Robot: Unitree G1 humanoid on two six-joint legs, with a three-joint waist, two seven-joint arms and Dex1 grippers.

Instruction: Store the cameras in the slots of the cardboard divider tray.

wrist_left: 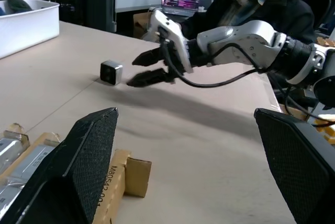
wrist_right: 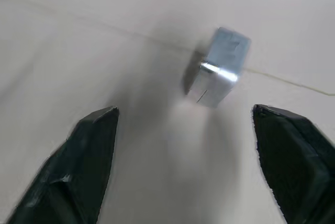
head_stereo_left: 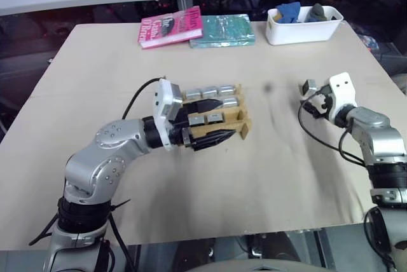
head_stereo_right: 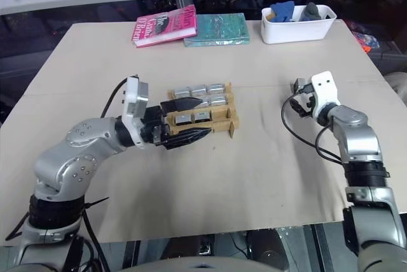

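Beige tabletop (head_stereo_left: 267, 176): loose camera (head_stereo_left: 310, 86) sits well right of the cardboard divider tray (head_stereo_left: 240, 122), just ahead of the right gripper (wrist_right: 183, 153), whose fingers are spread and empty. Camera lies ahead, right of centre between the jaws, standing on end; right arm is far nearer. Left gripper (head_stereo_left: 215, 121) gapes wide over the tray, holding nothing. Lens face visible; left arm hides the tray's near slots.

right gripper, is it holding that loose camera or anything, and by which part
Nothing is held. The right gripper is open, and the loose camera sits on the table just ahead of its fingers, untouched.
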